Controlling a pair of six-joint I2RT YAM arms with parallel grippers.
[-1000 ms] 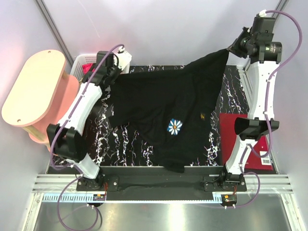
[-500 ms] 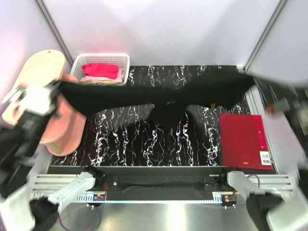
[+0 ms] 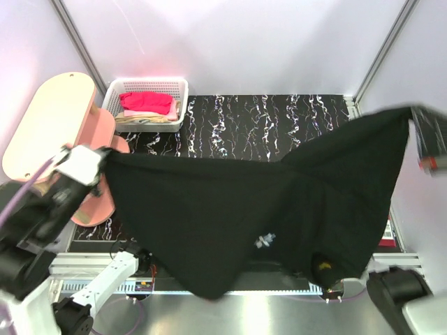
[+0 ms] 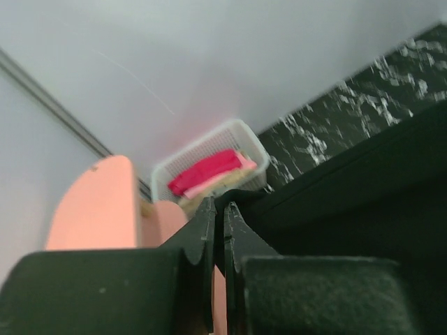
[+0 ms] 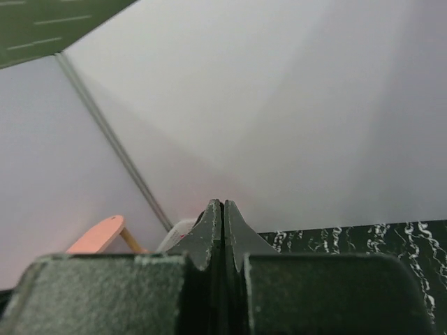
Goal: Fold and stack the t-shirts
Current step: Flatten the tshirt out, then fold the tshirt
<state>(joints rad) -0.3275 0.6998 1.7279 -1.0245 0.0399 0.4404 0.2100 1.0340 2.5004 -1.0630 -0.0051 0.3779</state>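
Observation:
The black t-shirt point(image 3: 230, 209) hangs spread wide in the air between my two grippers, high above the marbled table point(image 3: 244, 118). A small pale print point(image 3: 264, 241) shows near its lower middle. My left gripper point(image 3: 105, 158) point(image 4: 218, 206) is shut on the shirt's left corner. My right gripper point(image 3: 413, 117) point(image 5: 222, 206) is shut on the right corner; in its own view hardly any cloth shows between the fingers. A bright pink t-shirt point(image 3: 147, 102) point(image 4: 206, 171) lies in the white basket point(image 3: 112, 94). A sliver of the dark red folder point(image 3: 385, 236) peeks out at the right.
A pink and pale wooden stool point(image 3: 49, 122) point(image 4: 91, 202) stands left of the table, beside the basket point(image 4: 241, 132). The hanging shirt hides the table's front half. Grey walls close in the back and sides.
Both arms have swung up and towards the camera, lifting the black t-shirt off the table. It now hangs stretched between them instead of draped over the surface.

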